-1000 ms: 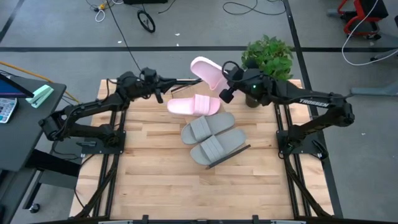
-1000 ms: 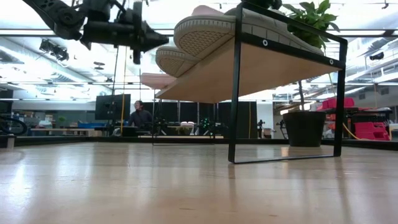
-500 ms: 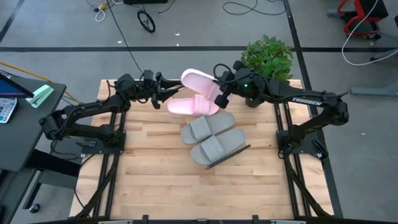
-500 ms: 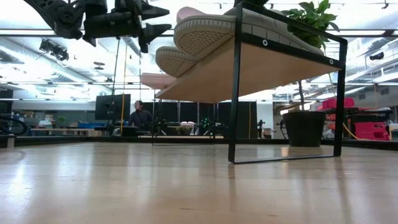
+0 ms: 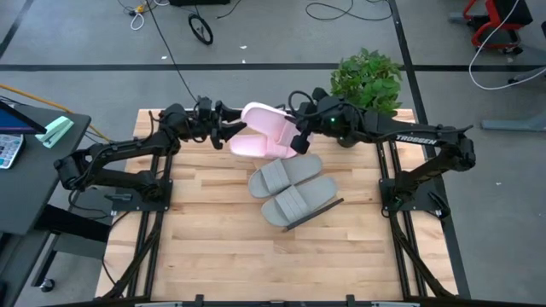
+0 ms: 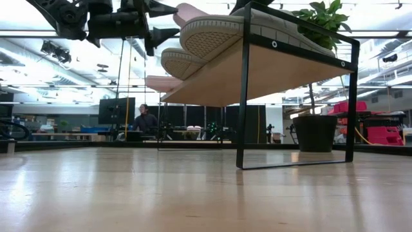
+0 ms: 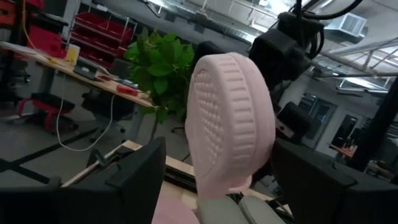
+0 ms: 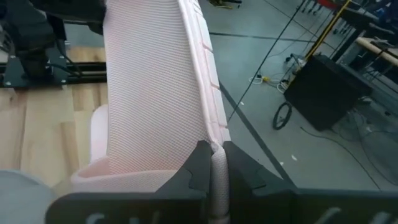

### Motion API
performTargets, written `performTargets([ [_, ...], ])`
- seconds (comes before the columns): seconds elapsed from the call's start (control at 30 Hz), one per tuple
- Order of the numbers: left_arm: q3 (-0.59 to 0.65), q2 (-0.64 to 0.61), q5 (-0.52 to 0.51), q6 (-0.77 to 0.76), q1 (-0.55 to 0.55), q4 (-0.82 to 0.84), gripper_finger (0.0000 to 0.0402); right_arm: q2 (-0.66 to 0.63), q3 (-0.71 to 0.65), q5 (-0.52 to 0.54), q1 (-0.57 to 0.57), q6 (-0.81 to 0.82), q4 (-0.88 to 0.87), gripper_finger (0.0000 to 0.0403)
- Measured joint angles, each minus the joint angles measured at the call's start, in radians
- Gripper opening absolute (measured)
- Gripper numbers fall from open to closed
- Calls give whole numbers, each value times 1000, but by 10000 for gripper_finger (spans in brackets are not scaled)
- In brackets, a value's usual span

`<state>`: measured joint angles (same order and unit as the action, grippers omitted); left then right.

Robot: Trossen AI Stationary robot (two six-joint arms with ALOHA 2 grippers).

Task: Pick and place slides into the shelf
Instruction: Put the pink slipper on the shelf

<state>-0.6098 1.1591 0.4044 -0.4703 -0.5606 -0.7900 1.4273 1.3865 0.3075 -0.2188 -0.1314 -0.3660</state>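
Only readable txt: "TROSSEN" in white, showing on the right arm [image 5: 408, 137] forearm, high view; nothing else legible.

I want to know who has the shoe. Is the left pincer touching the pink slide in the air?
Unclear. In the left wrist view the held pink slide stands between the left pincer's open fingers with a gap on the left side only. The right pincer pinches its edge.

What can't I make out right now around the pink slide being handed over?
- High view: the shelf board, covered by slides; only its black edge shows.
- Low view: the held pink slide, mostly behind a grey slide.
- Right wrist view: the right gripper pinches the slide's edge; the strap is cut off.
- Left wrist view: the left gripper stands open; touching or not is unclear.
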Motion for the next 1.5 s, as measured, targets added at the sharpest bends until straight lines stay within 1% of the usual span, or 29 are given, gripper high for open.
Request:
performTargets([
  [0.2, 0, 0, -5, -25, 4, -5, 291, 6, 0, -20, -1, 14, 33, 25],
  [0.3, 0, 0, -43, -26, 13, -6, 291, 15, 0, -37, -1, 24, 48, 24],
  [0.47, 0, 0, -91, -81, 16, -11, 290, 32, 0, -53, 10, 30, 50, 24],
  [0.57, 0, 6, -91, -131, 16, -5, 276, 38, 0, -61, 15, 26, 48, 24],
  [0.63, 0, 6, -91, -168, 16, -2, 253, 39, 0, -65, 17, 27, 36, 24],
  [0.7, 0, 6, -91, -178, 16, -1, 220, 40, 0, -68, 17, 27, 26, 24],
  [0.77, 0, 6, -90, -178, 16, -5, 175, 40, 0, -77, 17, 27, 25, 24],
  [0.87, 0, 7, -95, -170, 15, -8, 90, 40, 0, -96, 17, 27, 25, 23],
  [0.9, 1, 7, -95, -163, 14, -8, 69, 39, 0, -97, 18, 27, 25, 23],
  [0.93, 1, 8, -95, -149, 14, -14, 68, 39, 1, -97, 18, 27, 26, 27],
  [1.0, 1, 8, -98, -141, 15, -29, 68, 39, 1, -101, 18, 27, 30, 48],
  [1.1, 2, 8, -114, -142, 14, -49, 68, 32, 2, -110, 19, 27, 49, 93],
  [1.27, 2, 8, -119, -152, -5, -62, 68, 6, 2, -153, 20, 17, 52, 156],
  [1.4, 2, 6, -121, -158, -32, -74, 68, -26, 2, -214, 19, 32, 36, 191],
  [1.5, 2, 5, -124, -192, -62, -79, 68, -46, 2, -218, 19, 53, 9, 207],
])
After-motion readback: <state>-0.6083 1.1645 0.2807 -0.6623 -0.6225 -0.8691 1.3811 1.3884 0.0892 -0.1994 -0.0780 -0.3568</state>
